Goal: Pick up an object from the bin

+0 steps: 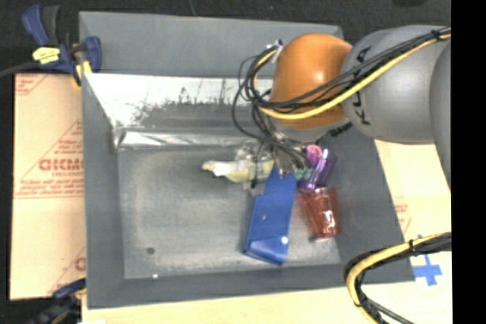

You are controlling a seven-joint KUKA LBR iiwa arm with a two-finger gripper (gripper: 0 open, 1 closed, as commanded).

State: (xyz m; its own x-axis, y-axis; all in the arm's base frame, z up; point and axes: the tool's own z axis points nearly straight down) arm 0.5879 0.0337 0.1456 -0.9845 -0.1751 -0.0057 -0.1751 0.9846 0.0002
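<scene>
While the claw [262,159] hangs low in the bin [175,235], between a pale whitish piece [222,169] and the upper end of a blue flat pack [269,220], I cannot tell its opening. Step: positioning, likely. Next move needs a centred closure on one item.

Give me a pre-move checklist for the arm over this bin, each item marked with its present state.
1. Hand is inside the bin, near the foot of the far wall: ok.
2. Nearest thing is known: a pale whitish piece lies just left of the hand: ok.
3. Grip on that piece: cannot tell; the orange cover and the wrist hide the contact.
4. Room around the hand: not ok; the top end of the blue flat pack lies right by it.
5. Other things away from the pale piece: ok; the purple thing and the red translucent thing lie right of the blue pack.
</scene>
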